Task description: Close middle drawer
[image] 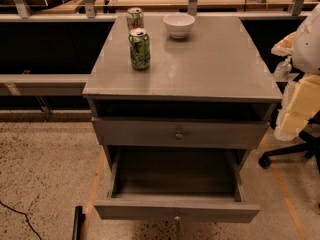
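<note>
The grey cabinet (182,86) stands in the middle of the camera view. The middle drawer (176,210) is pulled far out toward me. Its wide flat front with a tiny knob is near the bottom edge, and its shallow box (175,174) is open and holds nothing. Above it, the top drawer (150,132), with the bigger knob, stands slightly out from the cabinet. The lowest drawer is hidden under the open one. My open gripper is in view. Its white and pale yellow parts show at the right edge.
On the cabinet top stand a green can (139,49), a second can (134,18) behind it and a white bowl (179,25). A black chair base (285,154) is on the floor at the right. A dark post (77,223) and a cable are at the lower left.
</note>
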